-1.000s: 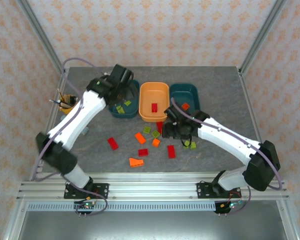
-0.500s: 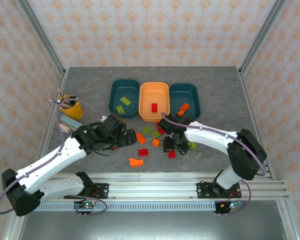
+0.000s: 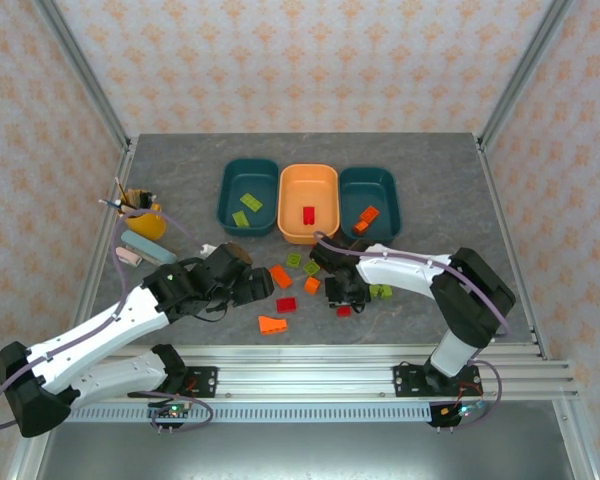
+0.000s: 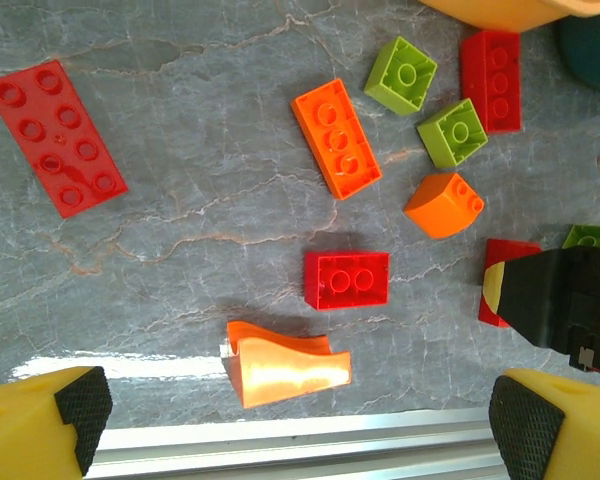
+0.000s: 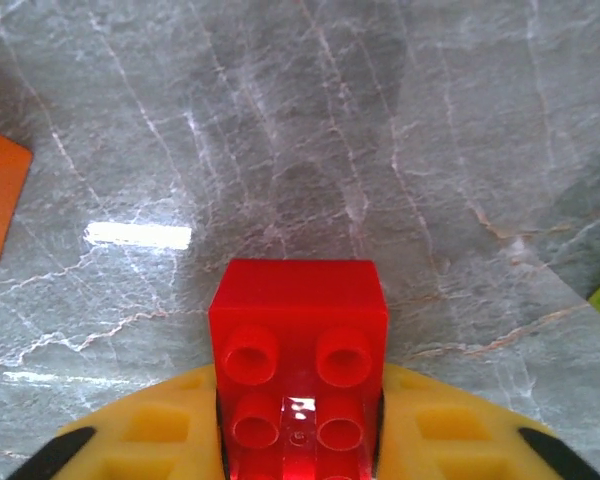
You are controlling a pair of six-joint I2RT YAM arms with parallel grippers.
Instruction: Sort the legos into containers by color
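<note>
Red brick (image 5: 298,350) looked light, rigid, slick; right gripper (image 5: 298,432) pinched its flat sides, left gripper (image 4: 300,408) stood wide open

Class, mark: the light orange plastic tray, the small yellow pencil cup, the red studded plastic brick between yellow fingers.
light orange plastic tray (image 3: 308,190), top external view, bare floor
small yellow pencil cup (image 3: 146,222), top external view, side wall
red studded plastic brick (image 5: 298,340), right wrist view, studded face

Bright, sharp; glare streaks tabletop (image 4: 120,368).
</note>
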